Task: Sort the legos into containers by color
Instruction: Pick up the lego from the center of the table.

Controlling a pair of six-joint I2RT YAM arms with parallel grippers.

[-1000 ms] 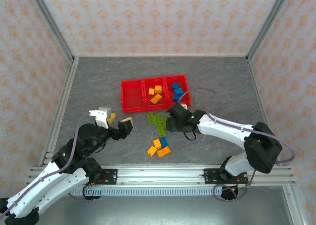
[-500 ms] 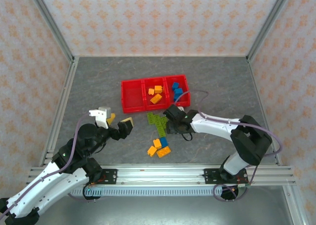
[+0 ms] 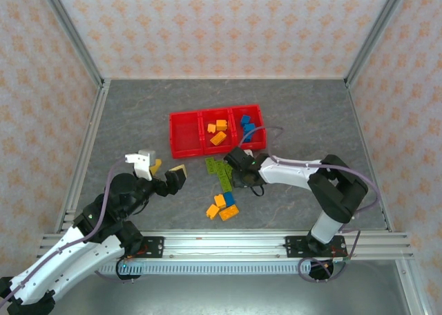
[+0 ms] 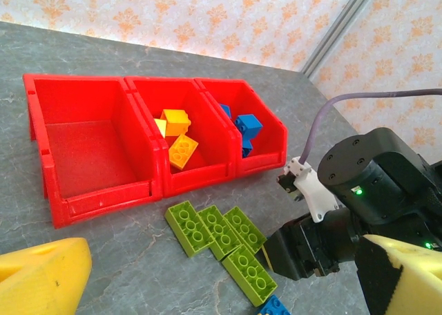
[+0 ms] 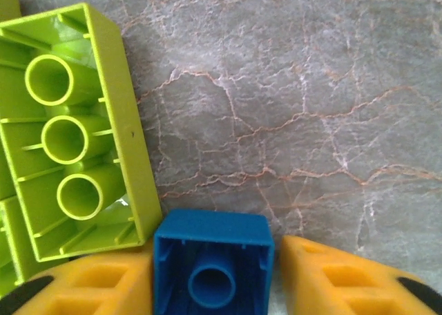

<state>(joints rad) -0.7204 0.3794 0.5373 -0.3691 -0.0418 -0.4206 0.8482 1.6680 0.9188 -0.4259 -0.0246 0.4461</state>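
A small blue lego (image 5: 211, 240) lies on the grey table between my right gripper's (image 5: 215, 273) yellow fingers, which have closed against its sides. Beside it lies an upside-down green lego (image 5: 76, 135). From above, the right gripper (image 3: 237, 179) is low at the right edge of several green legos (image 3: 219, 168). The red containers (image 3: 185, 153) stand behind them. The left bin is bare, the middle one holds orange legos (image 3: 218, 132) and the right one blue legos (image 3: 247, 126). My left gripper (image 3: 164, 168) hovers open to the left, holding nothing.
A small heap of orange and blue legos (image 3: 222, 206) lies near the front, just below the green ones. Patterned walls with metal posts close in the grey table (image 3: 138, 121) on three sides. The right arm's cable (image 4: 324, 121) loops near the blue bin.
The right gripper came down beside the green legos and its jaws narrowed around the blue lego. The left arm stayed still.
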